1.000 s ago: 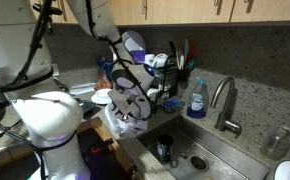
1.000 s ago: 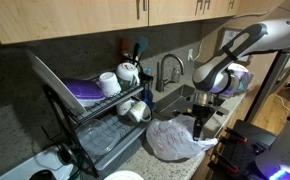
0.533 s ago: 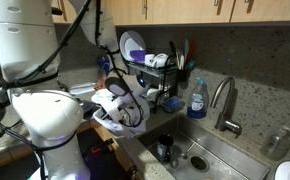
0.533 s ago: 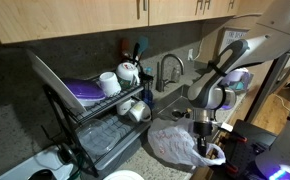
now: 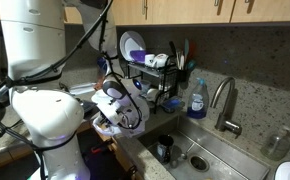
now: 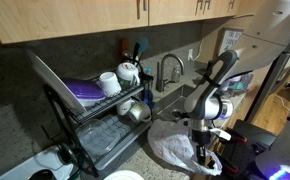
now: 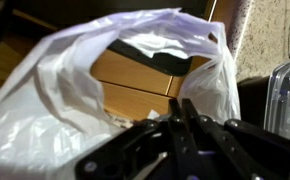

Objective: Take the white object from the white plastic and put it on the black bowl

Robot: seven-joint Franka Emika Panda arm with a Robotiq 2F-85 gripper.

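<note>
End effector (image 7: 182,118) fingers pressed together, pinching edge of white plastic bag (image 7: 40,110), bag mouth gaping

Warm indoor light, moderate level. Wooden cupboard fronts (image 5: 185,10) evenly lit in both exterior views. Glossy white robot casing (image 5: 45,115) close to overexposed. Soft highlights on the stainless steel sink (image 5: 230,160). Both exterior views are low in detail and slightly smeared.

Wrist view: thin white plastic bag (image 7: 55,90) glows translucent, its upper edge blown out. Black fingers (image 7: 190,125) sit shadowed and soft right at the lens. Corners dark.
</note>
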